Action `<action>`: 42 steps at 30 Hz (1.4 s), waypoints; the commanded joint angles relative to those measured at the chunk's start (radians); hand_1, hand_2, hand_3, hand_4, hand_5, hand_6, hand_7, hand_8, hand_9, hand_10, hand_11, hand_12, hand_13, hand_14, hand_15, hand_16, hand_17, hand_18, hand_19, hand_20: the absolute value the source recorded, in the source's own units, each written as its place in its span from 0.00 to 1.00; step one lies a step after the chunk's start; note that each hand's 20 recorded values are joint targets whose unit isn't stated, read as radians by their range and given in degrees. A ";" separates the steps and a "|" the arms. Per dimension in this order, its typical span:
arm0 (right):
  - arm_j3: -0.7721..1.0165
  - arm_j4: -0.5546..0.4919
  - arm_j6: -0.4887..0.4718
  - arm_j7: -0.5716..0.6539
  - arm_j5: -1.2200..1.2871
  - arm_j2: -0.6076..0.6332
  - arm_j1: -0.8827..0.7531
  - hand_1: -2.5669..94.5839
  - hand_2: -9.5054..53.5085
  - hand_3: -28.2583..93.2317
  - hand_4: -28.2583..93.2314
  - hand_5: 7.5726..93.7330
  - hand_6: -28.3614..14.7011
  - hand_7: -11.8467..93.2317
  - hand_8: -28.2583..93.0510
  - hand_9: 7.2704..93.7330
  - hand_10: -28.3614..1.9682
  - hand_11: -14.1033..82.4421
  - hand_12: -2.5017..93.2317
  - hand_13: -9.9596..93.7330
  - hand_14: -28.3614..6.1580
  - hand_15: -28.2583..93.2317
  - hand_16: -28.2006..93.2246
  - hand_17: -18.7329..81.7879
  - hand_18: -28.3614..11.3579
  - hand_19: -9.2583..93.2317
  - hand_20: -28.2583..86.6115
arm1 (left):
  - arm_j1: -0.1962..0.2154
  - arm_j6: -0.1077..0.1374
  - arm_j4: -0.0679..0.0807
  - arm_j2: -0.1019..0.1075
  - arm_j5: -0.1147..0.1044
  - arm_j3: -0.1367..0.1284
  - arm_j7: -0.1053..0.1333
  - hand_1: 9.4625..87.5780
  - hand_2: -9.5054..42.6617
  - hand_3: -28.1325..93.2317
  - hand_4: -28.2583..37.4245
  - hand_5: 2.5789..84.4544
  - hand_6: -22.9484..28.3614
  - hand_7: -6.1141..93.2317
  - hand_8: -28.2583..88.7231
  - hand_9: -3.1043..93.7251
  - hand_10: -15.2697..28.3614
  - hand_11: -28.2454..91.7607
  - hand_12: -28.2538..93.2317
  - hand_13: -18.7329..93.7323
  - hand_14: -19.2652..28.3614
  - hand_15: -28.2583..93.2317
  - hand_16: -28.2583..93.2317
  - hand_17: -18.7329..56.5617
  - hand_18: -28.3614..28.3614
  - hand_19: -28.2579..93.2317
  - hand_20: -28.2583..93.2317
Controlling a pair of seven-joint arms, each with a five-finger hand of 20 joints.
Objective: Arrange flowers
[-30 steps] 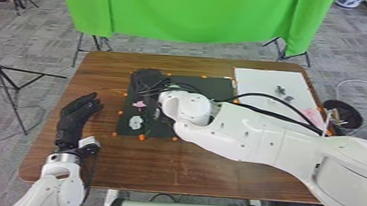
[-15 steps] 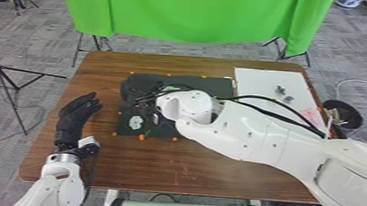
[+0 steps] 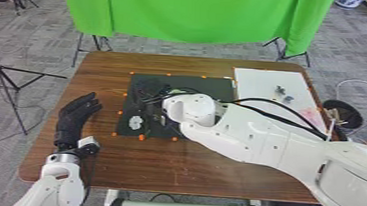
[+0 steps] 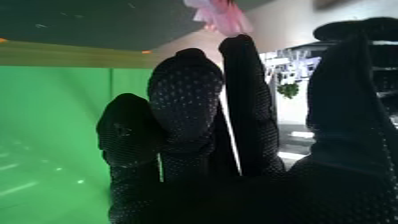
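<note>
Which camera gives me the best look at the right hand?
Right wrist view: the right hand is close up, fingers and thumb distinct. The head view shows it small, black against the dark mat.

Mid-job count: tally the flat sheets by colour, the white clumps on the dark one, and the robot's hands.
Dark sheet: 1
White sheet: 1
White clump on the dark sheet: 1
Robot's hands, left hand and right hand: 2
Total: 5

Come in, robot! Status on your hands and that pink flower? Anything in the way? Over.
Left hand open, left of dark mat. Right hand open over mat. Pink flower near its fingertips, contact unclear. White piece lies close by, possible obstacle.
</note>
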 commanded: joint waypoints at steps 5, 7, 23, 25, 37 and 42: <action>-0.007 -0.026 -0.005 0.003 0.004 0.051 0.022 0.28 0.19 0.80 0.12 0.71 0.69 0.28 0.14 0.61 0.50 0.23 0.21 0.90 0.62 0.74 0.47 0.74 0.31 1.00 0.72 | 0.022 0.002 -0.001 -0.008 0.002 -0.007 -0.015 0.33 0.05 0.81 0.19 0.59 0.44 0.27 0.16 0.53 0.63 0.42 0.33 0.54 0.74 0.44 0.22 0.39 0.69 0.32 0.39; -0.010 -0.042 0.007 0.000 0.013 0.065 0.031 0.28 0.19 0.80 0.12 0.71 0.69 0.28 0.14 0.61 0.49 0.23 0.21 0.90 0.62 0.74 0.47 0.74 0.31 1.00 0.72 | 0.024 0.003 -0.002 -0.008 0.002 -0.008 -0.014 0.33 0.05 0.81 0.19 0.59 0.44 0.27 0.16 0.53 0.63 0.42 0.33 0.54 0.74 0.44 0.22 0.39 0.69 0.32 0.39; 0.020 -0.169 0.067 -0.055 0.067 0.162 0.106 0.27 0.19 0.80 0.12 0.72 0.70 0.29 0.14 0.65 0.49 0.24 0.21 0.90 0.63 0.74 0.46 0.74 0.31 1.00 0.72 | 0.030 0.010 -0.010 -0.010 0.005 -0.011 -0.012 0.33 0.05 0.81 0.19 0.59 0.44 0.27 0.16 0.53 0.63 0.42 0.33 0.54 0.74 0.44 0.22 0.39 0.69 0.32 0.39; 0.061 -0.218 0.045 -0.064 0.048 0.213 0.094 0.27 0.18 0.80 0.12 0.72 0.70 0.29 0.14 0.65 0.49 0.24 0.21 0.90 0.63 0.74 0.47 0.74 0.31 1.00 0.72 | 0.027 0.004 -0.008 -0.015 0.009 -0.012 -0.017 0.33 0.05 0.81 0.19 0.59 0.44 0.27 0.16 0.53 0.63 0.42 0.33 0.54 0.74 0.44 0.22 0.39 0.69 0.32 0.39; 0.417 -0.372 0.016 0.157 0.011 0.566 -0.071 0.27 0.01 0.80 0.12 0.57 0.65 0.25 0.16 0.64 0.47 0.24 0.23 0.90 0.63 0.73 0.47 0.74 0.31 1.00 0.72 | 0.079 0.015 -0.041 -0.007 0.137 -0.056 -0.032 0.34 0.04 0.82 0.19 0.59 0.44 0.27 0.16 0.53 0.63 0.42 0.33 0.54 0.74 0.44 0.22 0.40 0.69 0.32 0.39; 0.541 -0.341 -0.058 0.256 -0.001 0.627 -0.178 0.26 0.00 0.77 0.12 0.54 0.62 0.23 0.17 0.64 0.44 0.25 0.24 0.89 0.61 0.73 0.47 0.73 0.30 1.00 0.72 | 0.092 0.037 -0.043 -0.008 0.093 -0.056 0.002 0.40 0.00 0.79 0.22 0.55 0.44 0.27 0.16 0.48 0.62 0.42 0.33 0.52 0.72 0.43 0.22 0.47 0.76 0.43 0.44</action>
